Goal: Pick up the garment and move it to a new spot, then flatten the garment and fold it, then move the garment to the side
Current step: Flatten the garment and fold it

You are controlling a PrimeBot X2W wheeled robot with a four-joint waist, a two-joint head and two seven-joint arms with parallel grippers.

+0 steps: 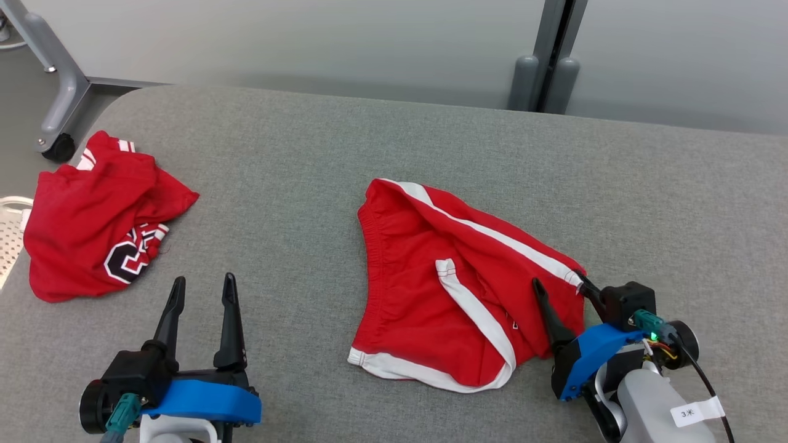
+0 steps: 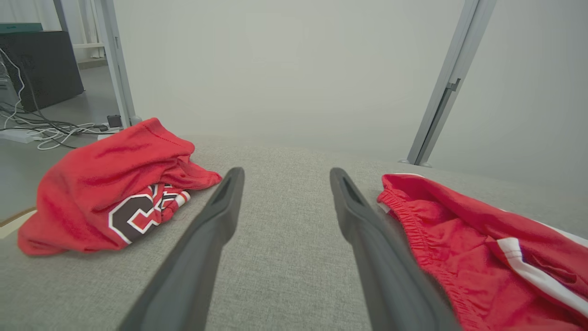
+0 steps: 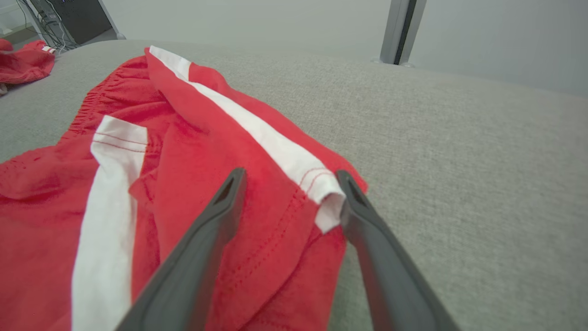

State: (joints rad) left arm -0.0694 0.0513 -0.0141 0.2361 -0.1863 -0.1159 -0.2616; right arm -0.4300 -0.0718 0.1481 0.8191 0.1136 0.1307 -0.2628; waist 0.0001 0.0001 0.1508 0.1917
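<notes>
Reading the labels first: the white paper tag [image 1: 694, 411] on your pale right forearm shows a "3", then a mark too small to read. The crumpled red fabric jersey [image 1: 86, 240] sits at the far left edge of the grey fabric-covered table [image 1: 320, 147]. It has a black block letter outlined in white that looks like a "C", partly folded under.

The red fabric shorts with white side stripes lie rumpled mid-table. The elastic waistband is to the left and one striped leg is folded back toward it.

Your right gripper [image 1: 559, 280] is at the near right corner of the shorts, fingers spread wide and clamping nothing. In the right wrist view [image 3: 290, 174] the hem corner sits between the two fingers. The left finger is over red cloth, and the white stripe's end looks to be touching the inner side of the right finger. You cannot tell whether the fingers press on the cloth or hang just above it.

Your left gripper [image 1: 204, 278] is near left, over bare table, also spread wide and empty. It points to the far side between the jersey and the shorts and touches neither. In the left wrist view [image 2: 285, 170] the waistband is just beside its right finger.
</notes>
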